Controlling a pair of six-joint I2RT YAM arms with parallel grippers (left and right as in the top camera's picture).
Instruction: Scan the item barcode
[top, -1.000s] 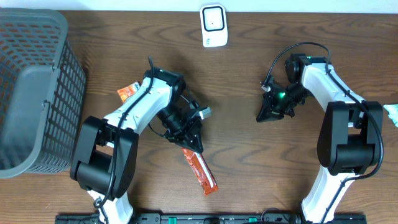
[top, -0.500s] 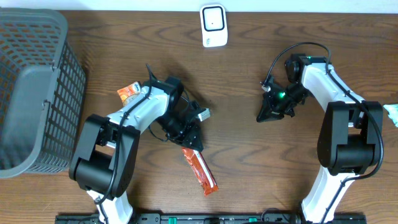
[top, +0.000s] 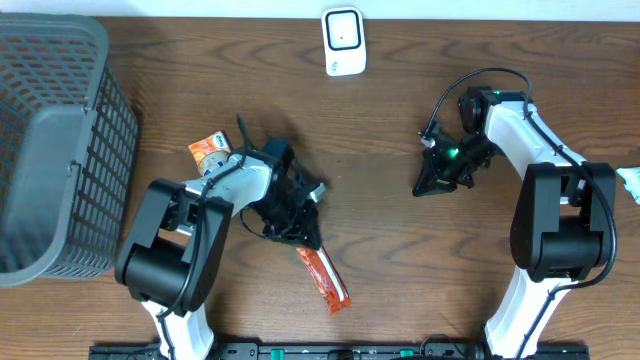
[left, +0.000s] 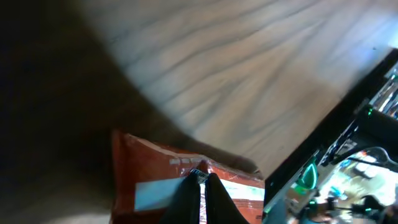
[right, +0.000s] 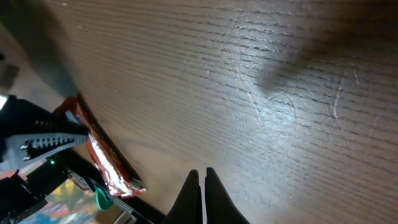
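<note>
Left gripper (top: 306, 236) shut above upper end of long red-orange foil sachet (top: 324, 279), at front of brown wooden table (top: 400, 270) | right gripper (top: 421, 188) closed, empty | advice: grip sachet, lift clear, turn barcode flat toward white plastic scanner (top: 343, 42).

White arms (top: 215, 182), black joints (top: 548, 235) (one lit green), black cables (top: 487, 70)
</note>
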